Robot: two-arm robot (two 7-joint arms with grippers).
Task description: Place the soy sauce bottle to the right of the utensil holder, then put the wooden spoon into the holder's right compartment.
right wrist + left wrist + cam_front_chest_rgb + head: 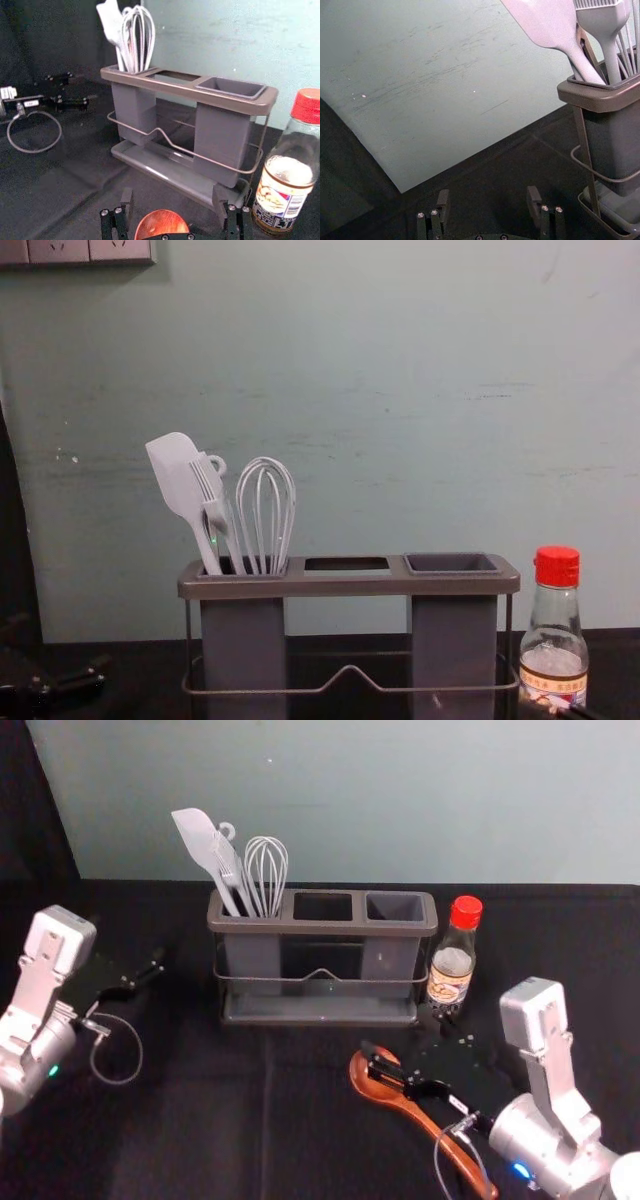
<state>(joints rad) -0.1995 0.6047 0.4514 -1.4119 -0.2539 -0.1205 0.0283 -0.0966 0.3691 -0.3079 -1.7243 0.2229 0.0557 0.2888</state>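
glossy reddish-brown wood marks the spoon in the head view, lying slantwise on the black cloth; the right gripper is over it, hiding part of its bowl and handle. the soy sauce bottle, clear glass with a ribbed red cap, stands upright just right of the holder, its base partly behind a dark fingertip. the left gripper is out over the cloth on the left, dark on dark and hard to trace.

in the left wrist view its fingers are wide apart with nothing between them; the holder and the pale spatula are cut off by the frame.

in the right wrist view the fingers are wide apart too, gripping nothing, the spoon's rounded bowl between them, its handle out of frame.

in the chest view the bottle's foot is cut off; thin bent wire crosses the holder's front, and the whisk stands in its left compartment.
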